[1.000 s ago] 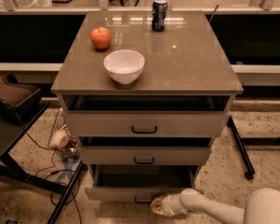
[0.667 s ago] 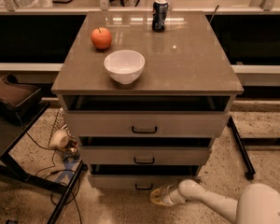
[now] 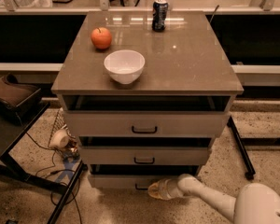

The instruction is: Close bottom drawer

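Counter (image 3: 196, 64): can (image 3: 159, 15) at the back edge, apple (image 3: 101, 38) toward the back-left corner, bowl (image 3: 124, 66) before the apple, nearer the front edge. Below the counter, three drawers stacked; gripper (image 3: 154, 189) at the front of the bottom drawer (image 3: 114, 181), just right of its handle (image 3: 141, 187).

There is one camera only, set high in front of the cabinet (image 3: 177, 124) and tilted down, facing its drawer fronts squarely. It stands near enough that the cabinet fills the middle, with the whole countertop (image 3: 186, 64) and some floor (image 3: 263, 125) in view. The arm (image 3: 210, 199) enters from the lower right corner, and the gripper (image 3: 154, 189) lies low in the view at the front of the bottom drawer (image 3: 114, 181).
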`<state>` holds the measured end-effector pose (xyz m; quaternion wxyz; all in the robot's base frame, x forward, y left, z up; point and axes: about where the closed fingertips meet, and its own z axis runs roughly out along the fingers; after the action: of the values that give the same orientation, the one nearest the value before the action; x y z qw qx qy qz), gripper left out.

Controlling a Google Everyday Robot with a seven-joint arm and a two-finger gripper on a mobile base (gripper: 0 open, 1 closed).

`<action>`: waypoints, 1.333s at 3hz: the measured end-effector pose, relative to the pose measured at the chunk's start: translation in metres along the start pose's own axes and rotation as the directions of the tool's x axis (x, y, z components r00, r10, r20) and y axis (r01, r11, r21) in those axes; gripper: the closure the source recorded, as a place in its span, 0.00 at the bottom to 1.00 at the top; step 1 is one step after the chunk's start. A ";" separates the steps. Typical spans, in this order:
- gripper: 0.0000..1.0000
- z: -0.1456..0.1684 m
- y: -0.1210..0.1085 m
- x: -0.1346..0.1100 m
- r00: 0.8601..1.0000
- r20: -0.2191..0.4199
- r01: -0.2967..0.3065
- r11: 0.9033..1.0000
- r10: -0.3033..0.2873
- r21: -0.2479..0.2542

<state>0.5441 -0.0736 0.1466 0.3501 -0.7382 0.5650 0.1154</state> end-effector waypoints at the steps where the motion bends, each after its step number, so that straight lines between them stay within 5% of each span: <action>1: 1.00 0.002 -0.027 -0.003 0.999 0.013 0.032 0.999 -0.033 0.033; 4: 1.00 -0.004 -0.048 0.017 1.000 -0.007 0.024 0.994 -0.024 0.104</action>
<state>0.5927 -0.0832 0.1590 0.3876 -0.7261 0.5623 0.0795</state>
